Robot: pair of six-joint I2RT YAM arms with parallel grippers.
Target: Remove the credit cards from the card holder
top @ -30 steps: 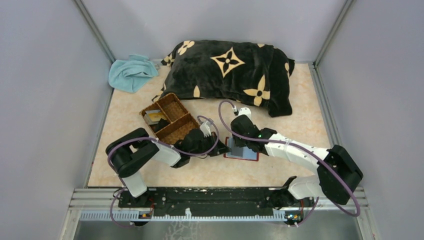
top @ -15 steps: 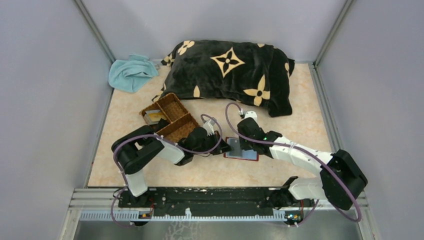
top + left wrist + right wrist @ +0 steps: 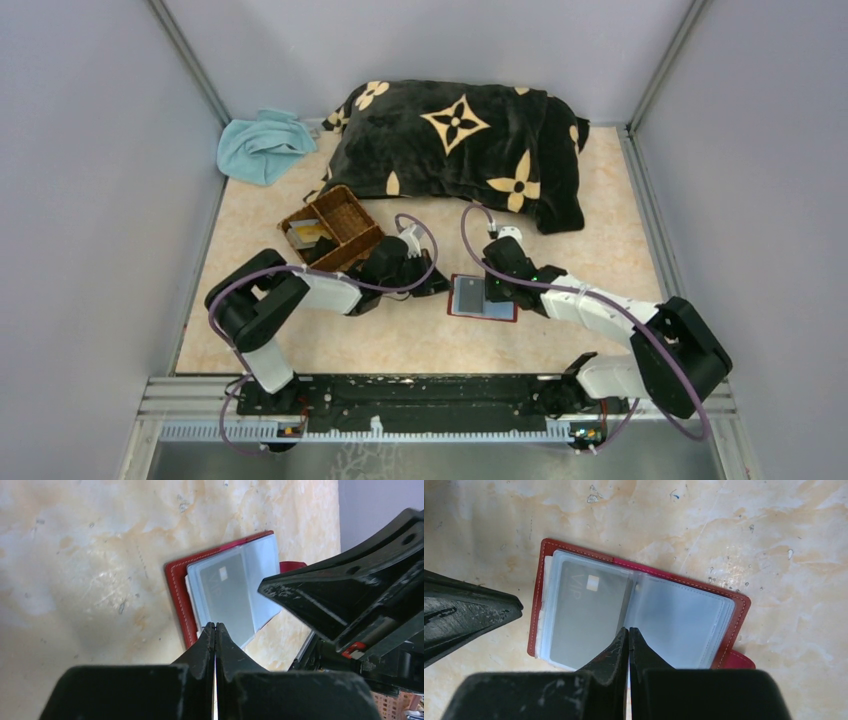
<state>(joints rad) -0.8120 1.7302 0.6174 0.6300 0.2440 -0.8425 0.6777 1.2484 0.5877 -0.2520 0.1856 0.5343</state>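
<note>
Right claw [image 3: 628, 630], left claw [image 3: 215, 626]: both together, empty. Card holder [image 3: 674, 615] sleeves likely slick, floppy; grey card [image 3: 584, 615] stiff, so I'd pinch its outer edge.

Overhead rear view; both wrist views close above one card holder [image 3: 644, 605].

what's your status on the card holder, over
Left hand shut, tips at the card holder edge; right hand shut, tips over its middle fold. It lies open, grey card in a sleeve. Basket stands apart.
</note>
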